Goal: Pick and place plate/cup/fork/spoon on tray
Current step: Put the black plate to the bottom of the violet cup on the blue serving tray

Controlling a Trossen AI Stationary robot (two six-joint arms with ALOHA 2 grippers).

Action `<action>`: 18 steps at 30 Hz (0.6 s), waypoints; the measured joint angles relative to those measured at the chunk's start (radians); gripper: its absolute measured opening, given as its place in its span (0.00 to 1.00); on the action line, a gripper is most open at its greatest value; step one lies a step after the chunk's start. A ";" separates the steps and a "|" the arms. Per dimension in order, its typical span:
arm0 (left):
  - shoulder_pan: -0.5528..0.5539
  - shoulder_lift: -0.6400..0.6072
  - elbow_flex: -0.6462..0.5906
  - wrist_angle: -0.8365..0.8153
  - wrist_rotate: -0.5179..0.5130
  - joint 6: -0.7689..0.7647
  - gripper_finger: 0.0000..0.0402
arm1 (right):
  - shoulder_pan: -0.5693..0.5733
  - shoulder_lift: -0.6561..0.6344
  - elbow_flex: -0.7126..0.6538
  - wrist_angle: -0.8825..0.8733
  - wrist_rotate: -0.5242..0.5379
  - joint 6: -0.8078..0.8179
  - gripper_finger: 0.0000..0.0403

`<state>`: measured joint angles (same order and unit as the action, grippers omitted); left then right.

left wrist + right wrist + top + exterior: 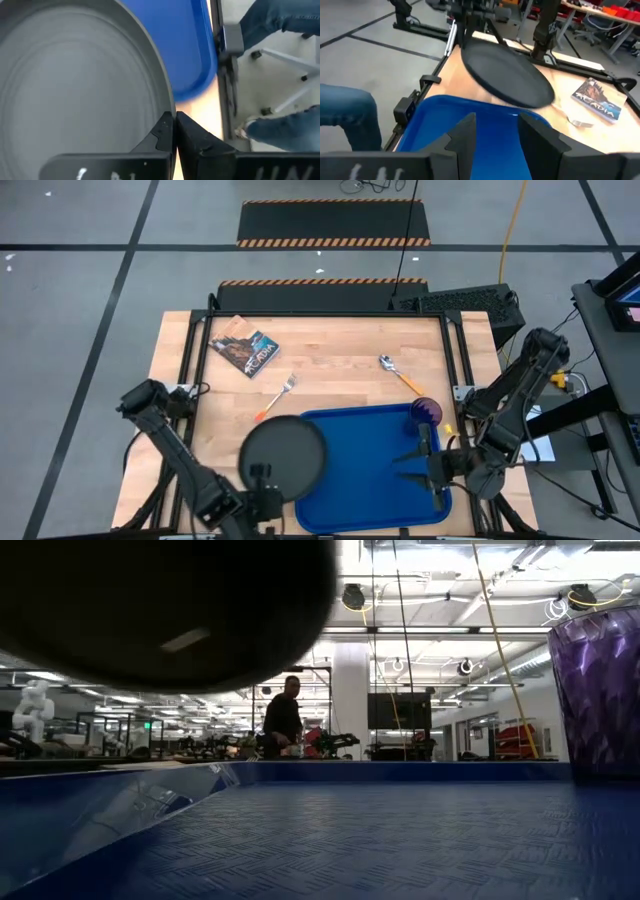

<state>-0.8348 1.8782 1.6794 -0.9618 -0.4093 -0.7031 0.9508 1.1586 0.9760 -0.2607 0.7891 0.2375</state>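
Note:
My left gripper (262, 480) is shut on the black plate (285, 455), which hovers over the left end of the blue tray (365, 480). In the low view the plate (150, 610) hangs above the tray floor (350, 840). The purple cup (427, 410) stands upright in the tray's far right corner. My right gripper (420, 465) is open and empty over the tray's right part. The fork (275, 398) and the spoon (398, 372) lie flat on the wooden table beyond the tray. My left gripper pinches the plate's rim (167, 107) between its two fingers, at the plate's near edge. The fingers come from the table's near left side. The plate (505, 75) is lifted clear of the table and tray and is tilted.
A book (245, 347) lies at the table's far left. A person's legs in jeans (280, 20) stand close to the table's near edge. Another person (285, 715) stands far back in the room. Bare wood shows between the fork and the spoon.

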 joint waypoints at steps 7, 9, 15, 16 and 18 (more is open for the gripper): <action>0.117 0.006 0.001 0.213 0.002 0.297 0.02 | 0.000 -0.087 0.000 -0.022 0.041 -0.022 0.35; 0.156 0.020 0.001 0.279 0.031 0.370 0.02 | 0.000 -0.108 0.000 -0.044 0.061 -0.022 0.35; 0.233 0.086 0.000 0.505 0.140 0.610 0.02 | 0.000 -0.141 0.000 -0.099 0.112 -0.022 0.35; 0.243 0.098 0.000 0.529 0.160 0.638 0.02 | 0.000 -0.146 0.000 -0.106 0.122 -0.022 0.35; 0.259 0.127 0.000 0.565 0.189 0.675 0.02 | 0.000 -0.156 0.000 -0.123 0.128 -0.022 0.35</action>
<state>-0.5758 2.0051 1.6798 -0.3969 -0.2202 -0.0277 0.9512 1.0027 0.9760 -0.3835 0.9169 0.2158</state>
